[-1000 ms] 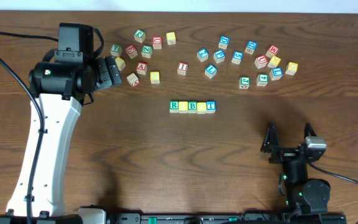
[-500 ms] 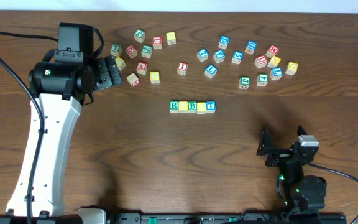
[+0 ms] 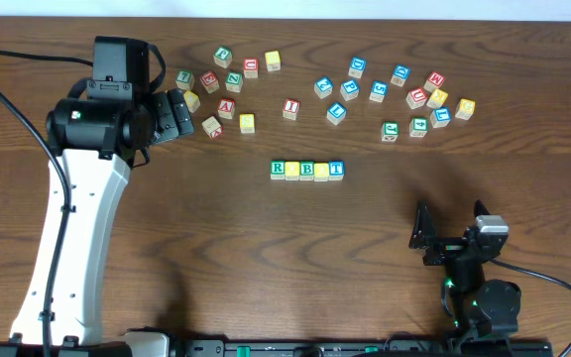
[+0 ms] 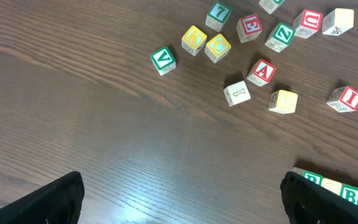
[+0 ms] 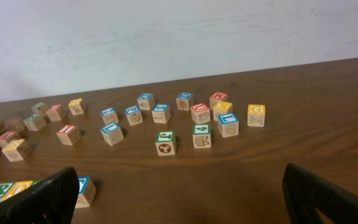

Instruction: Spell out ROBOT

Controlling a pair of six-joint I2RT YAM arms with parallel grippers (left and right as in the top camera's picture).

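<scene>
Five letter blocks (image 3: 307,170) sat in a touching row on the table (image 3: 266,258). Up-left of the row, the left pincer (image 3: 173,116) was open, empty; down-right of it, so was the right pincer (image 3: 451,236).

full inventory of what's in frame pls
ROBOT row: five cubes; green R, yellow, green B, yellow, blue T; table centre, side by side.
left loose cubes: about a dozen; red, green, yellow, plain; far side, left.
right loose cubes: about thirteen; mostly blue, some red, yellow, green; far side, right.
table: one; dark brown wood.
left gripper: black; open, empty; beside left loose cubes.
right gripper: black; open, empty; near side, right.
</scene>
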